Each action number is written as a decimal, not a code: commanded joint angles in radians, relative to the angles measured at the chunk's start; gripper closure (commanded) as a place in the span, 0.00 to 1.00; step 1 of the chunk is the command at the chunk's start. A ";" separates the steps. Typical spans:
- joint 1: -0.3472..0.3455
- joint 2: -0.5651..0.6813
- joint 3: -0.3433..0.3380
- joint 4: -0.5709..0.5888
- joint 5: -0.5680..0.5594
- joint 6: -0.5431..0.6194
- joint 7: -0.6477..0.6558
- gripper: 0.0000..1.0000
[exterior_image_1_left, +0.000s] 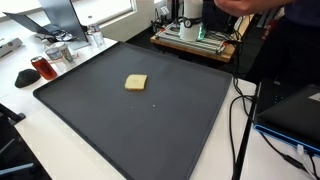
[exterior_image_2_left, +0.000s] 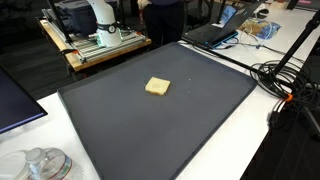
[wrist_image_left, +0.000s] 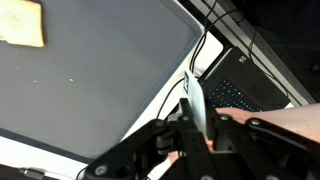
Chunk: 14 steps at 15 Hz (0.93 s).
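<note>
Down at six o'clock in the wrist view, the black two-fingered gripper (wrist_image_left: 197, 118) fills the lower edge. Its claw is nearly closed, and a thin, pale flat object shows pinched between the tips. It hangs over the rim of the large dark grey mat (wrist_image_left: 100, 90). Thin black cables (wrist_image_left: 205, 45) run up toward twelve o'clock here, and an open black laptop (wrist_image_left: 240, 95) with a bluish keyboard lies at three o'clock.

Way out at ten o'clock, in the far corner of the wrist view, is the pale yellow flat square block (wrist_image_left: 22, 22). It is well apart from the claw and clipped by the frame's left edge.

Only the exterior views give the whole block. It lies flat and alone near the middle of the mat (exterior_image_1_left: 120, 130). It is close to square, so the long axis is barely there. In an exterior view (exterior_image_1_left: 136, 82) it looks a touch wider than deep, running nine to three. In an exterior view (exterior_image_2_left: 157, 87) it sits turned out of line with the mat's edges.

The claw itself shows only in the wrist view.

Beyond the mat at twelve o'clock, both exterior views show a low wooden cart (exterior_image_2_left: 85, 55), and a person in dark clothes (exterior_image_2_left: 165, 15) stands just beside it.
</note>
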 joint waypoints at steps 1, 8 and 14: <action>0.010 0.009 -0.006 0.017 -0.009 -0.007 -0.014 1.00; 0.002 -0.006 -0.005 0.004 -0.011 0.010 0.015 0.99; -0.068 0.107 -0.019 0.111 -0.107 0.128 0.147 0.99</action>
